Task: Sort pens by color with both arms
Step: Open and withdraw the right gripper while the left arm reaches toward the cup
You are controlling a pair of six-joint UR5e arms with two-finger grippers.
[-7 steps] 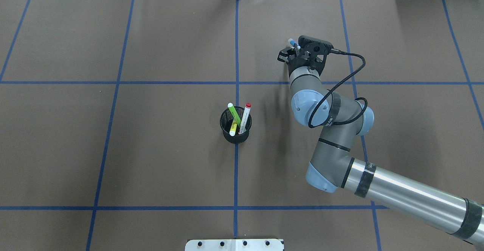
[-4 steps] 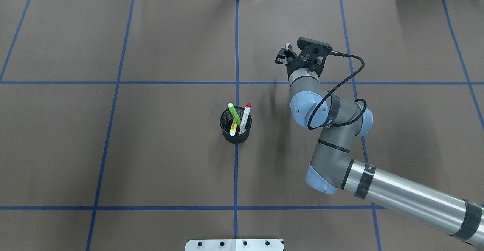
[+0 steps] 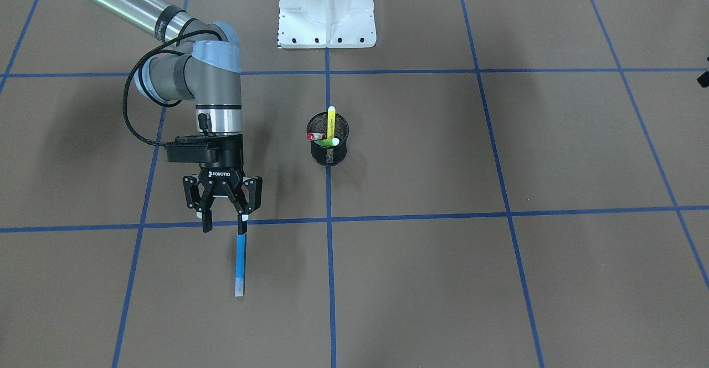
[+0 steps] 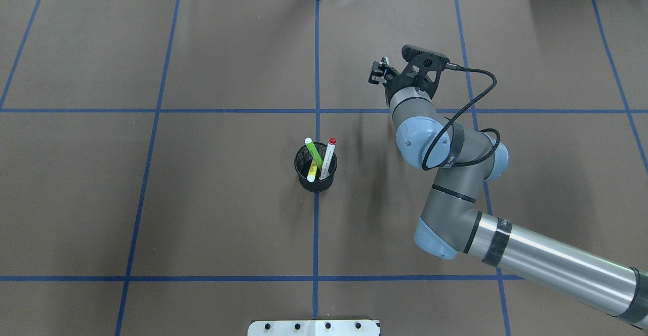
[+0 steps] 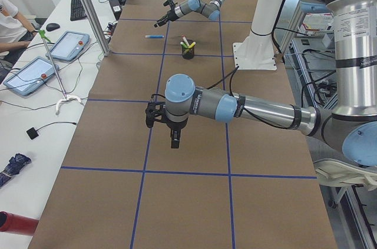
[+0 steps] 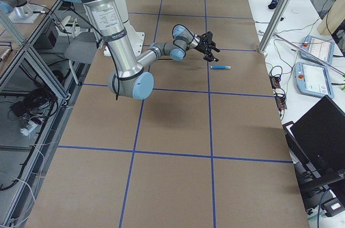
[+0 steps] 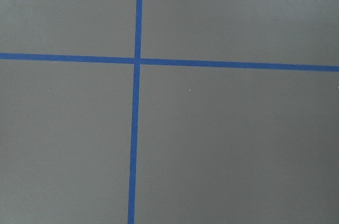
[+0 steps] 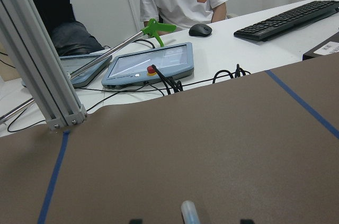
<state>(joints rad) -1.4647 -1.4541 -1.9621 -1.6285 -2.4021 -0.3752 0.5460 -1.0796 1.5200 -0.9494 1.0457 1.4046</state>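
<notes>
The blue pen [image 3: 240, 262] lies flat on the brown table, just beyond my right gripper [image 3: 224, 225], which is open above its near end. The pen also shows in the exterior left view [image 5: 154, 36] and the exterior right view [image 6: 221, 67]. Its pale tip [image 8: 189, 213] shows between the fingers in the right wrist view. A black mesh cup [image 4: 315, 176] at the table's middle holds the lime green pen [image 4: 313, 151], the red-and-white pen [image 4: 329, 156] and the yellow pen [image 4: 312, 173]. My left gripper [image 5: 172, 131] hangs over bare table; it is open.
Blue tape lines [image 4: 316, 73] divide the brown table into squares. The white pedestal base [image 3: 327, 10] stands at the robot's edge. Beyond the far edge are an aluminium post [image 8: 37, 60], tablets, a keyboard and seated people.
The blue pen's tip stuck up out of the right gripper a second ago. Now the pen lies on the table and the right wrist has shifted slightly.
</notes>
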